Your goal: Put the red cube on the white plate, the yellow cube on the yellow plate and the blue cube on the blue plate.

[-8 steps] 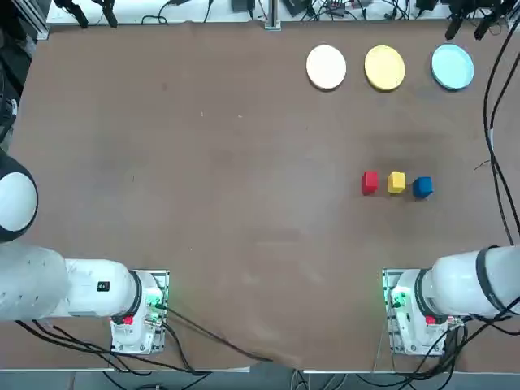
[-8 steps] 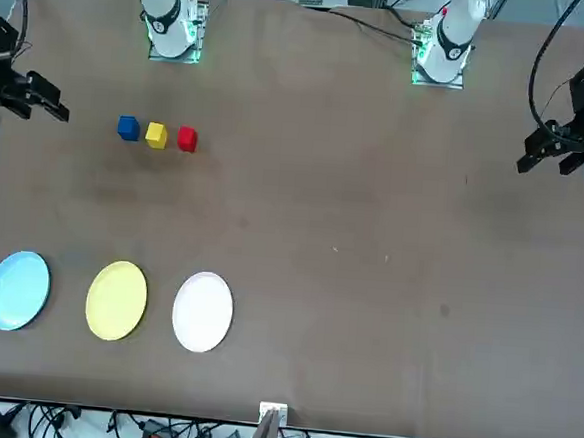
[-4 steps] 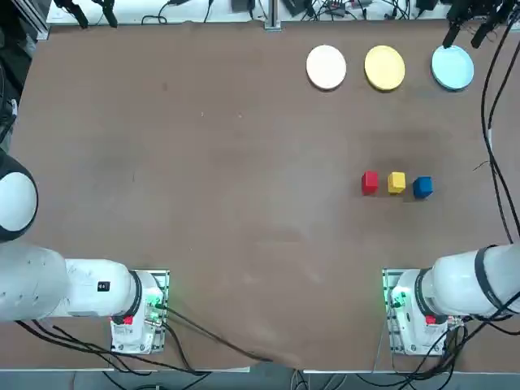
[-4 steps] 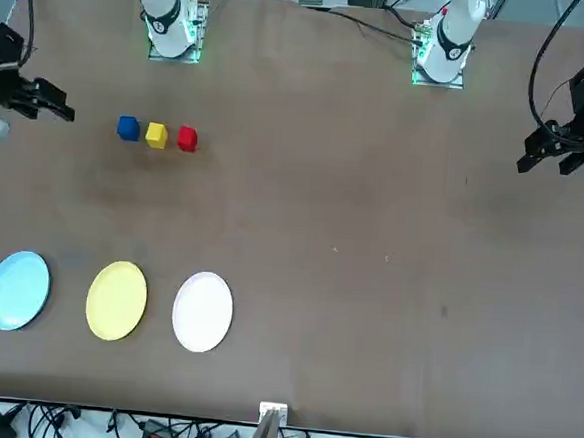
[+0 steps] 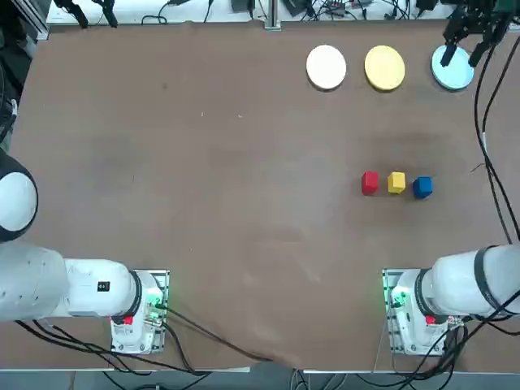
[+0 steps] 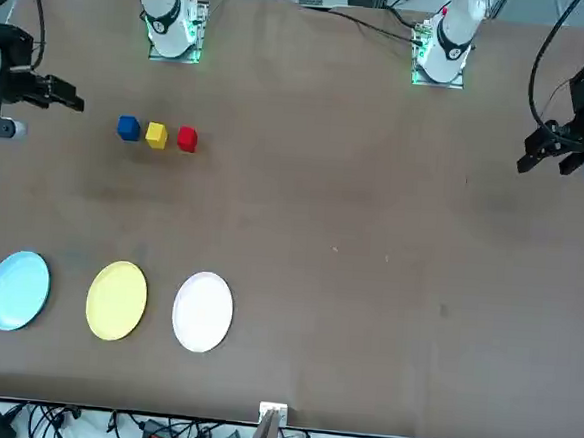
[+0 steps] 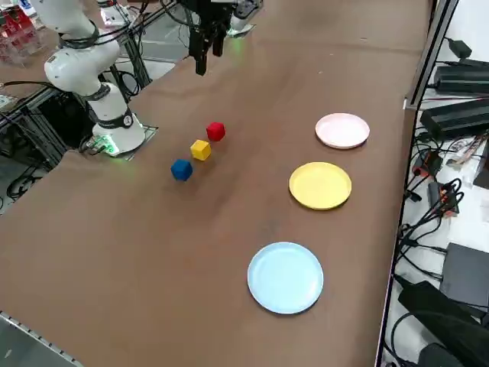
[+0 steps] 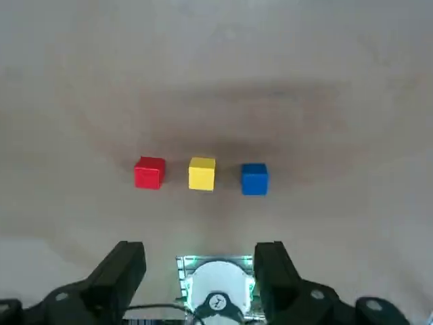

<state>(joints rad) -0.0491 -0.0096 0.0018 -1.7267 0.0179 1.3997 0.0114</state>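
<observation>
The red cube (image 5: 370,182), yellow cube (image 5: 396,182) and blue cube (image 5: 422,187) lie in a row on the brown table, apart from one another. Farther back stand the white plate (image 5: 326,67), yellow plate (image 5: 384,67) and blue plate (image 5: 452,71), all bare. My right gripper (image 5: 465,36) hangs high in the air and is open with nothing between its fingers. In the wrist view the gripper (image 8: 199,271) looks down on the red cube (image 8: 149,172), yellow cube (image 8: 201,173) and blue cube (image 8: 254,179) from well above. From the side, the gripper (image 7: 206,60) is raised above the table behind the cubes.
A black cable (image 5: 490,138) trails from the right arm along the table's right edge. The arm bases (image 5: 410,313) sit at the near edge. Cables and power units (image 7: 458,84) lie beyond the far edge, behind the plates.
My right gripper has drifted from the table's far right corner toward the cubes, staying high. Cubes and plates have not moved.
</observation>
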